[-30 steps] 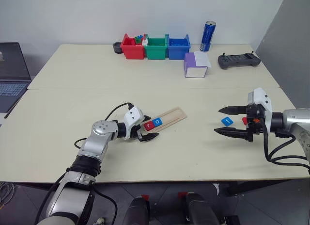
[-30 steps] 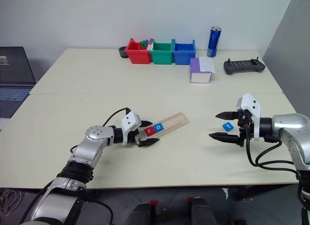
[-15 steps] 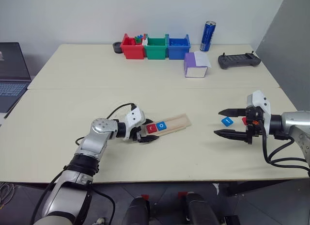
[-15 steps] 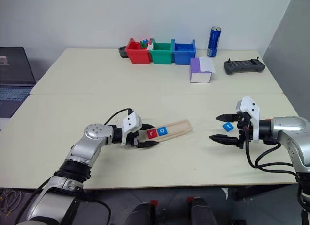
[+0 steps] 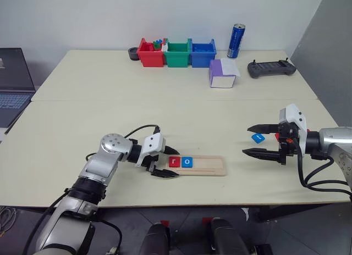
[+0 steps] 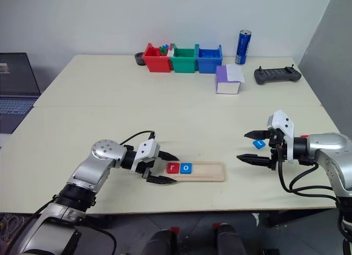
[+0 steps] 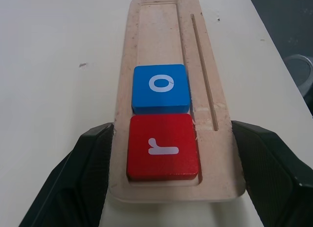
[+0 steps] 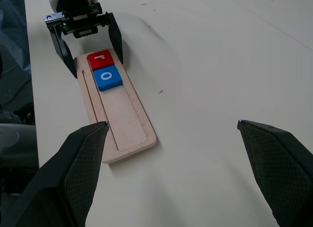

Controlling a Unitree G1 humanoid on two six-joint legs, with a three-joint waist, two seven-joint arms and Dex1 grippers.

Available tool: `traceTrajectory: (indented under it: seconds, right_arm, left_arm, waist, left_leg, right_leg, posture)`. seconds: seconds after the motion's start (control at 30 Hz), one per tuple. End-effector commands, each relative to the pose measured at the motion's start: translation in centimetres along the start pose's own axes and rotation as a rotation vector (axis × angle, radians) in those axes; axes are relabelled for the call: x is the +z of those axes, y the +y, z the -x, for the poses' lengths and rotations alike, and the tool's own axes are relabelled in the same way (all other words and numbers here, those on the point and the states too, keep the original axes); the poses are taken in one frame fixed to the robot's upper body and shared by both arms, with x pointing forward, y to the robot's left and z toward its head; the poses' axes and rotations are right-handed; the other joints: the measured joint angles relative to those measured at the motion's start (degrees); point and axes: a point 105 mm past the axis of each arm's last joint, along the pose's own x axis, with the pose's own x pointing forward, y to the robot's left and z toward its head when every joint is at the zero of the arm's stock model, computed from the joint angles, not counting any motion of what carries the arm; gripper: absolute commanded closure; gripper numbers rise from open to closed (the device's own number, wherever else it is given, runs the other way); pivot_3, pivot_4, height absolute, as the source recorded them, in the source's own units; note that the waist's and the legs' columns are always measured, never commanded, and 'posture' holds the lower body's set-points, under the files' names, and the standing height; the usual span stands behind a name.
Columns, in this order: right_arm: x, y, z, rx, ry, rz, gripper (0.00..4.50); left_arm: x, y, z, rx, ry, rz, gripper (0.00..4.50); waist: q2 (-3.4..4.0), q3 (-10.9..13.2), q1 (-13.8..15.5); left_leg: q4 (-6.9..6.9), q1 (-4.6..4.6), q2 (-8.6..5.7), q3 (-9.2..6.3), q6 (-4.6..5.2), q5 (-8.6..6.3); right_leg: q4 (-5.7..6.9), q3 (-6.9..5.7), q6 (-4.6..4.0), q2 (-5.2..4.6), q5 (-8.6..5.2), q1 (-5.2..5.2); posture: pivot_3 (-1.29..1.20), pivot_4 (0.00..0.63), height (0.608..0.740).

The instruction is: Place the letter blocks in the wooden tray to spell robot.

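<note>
The wooden tray lies parallel to the table's front edge. A red letter block "r" and a blue "o" sit side by side at its left end, and the remainder of the groove is bare. My left gripper is shut on the tray's left end, one black finger pressed against each long side. My right gripper hovers open over the table to the right of the tray, holding nothing. A blue letter block lies on the table by its upper finger.
Red, green and blue bins line the far edge with a blue can. A purple-and-white box and a black controller sit at the back right. A laptop is at the far left.
My left gripper closed on the tray's end, swung it from a slant to parallel with the front edge and drew it nearer. The right arm stayed still.
</note>
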Motion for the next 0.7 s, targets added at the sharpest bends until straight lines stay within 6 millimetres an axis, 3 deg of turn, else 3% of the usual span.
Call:
traceTrajectory:
  seconds: [0.03,0.7]
  right_arm:
    - [0.9,0.2,0.5,-0.005,-0.008,0.044,0.0]
    - [0.8,0.2,0.3,0.002,-0.001,0.042,0.0]
  left_arm:
    - [0.8,0.7,0.0,0.033,-0.005,-0.052,1.12]
    - [-0.3,-0.1,-0.8,0.057,0.006,-0.011,1.12]
  waist:
    - [0.0,0.0,0.0]
    - [0.0,0.0,0.0]
  left_leg:
    - [0.0,0.0,0.0,0.0,0.0,0.0]
    - [0.0,0.0,0.0,0.0,0.0,0.0]
  right_leg:
    - [0.0,0.0,0.02,0.0,0.01,0.0]
    - [0.0,0.0,0.1,0.0,0.05,0.0]
  posture:
    - [0.0,0.15,0.74]
    - [0.0,0.15,0.74]
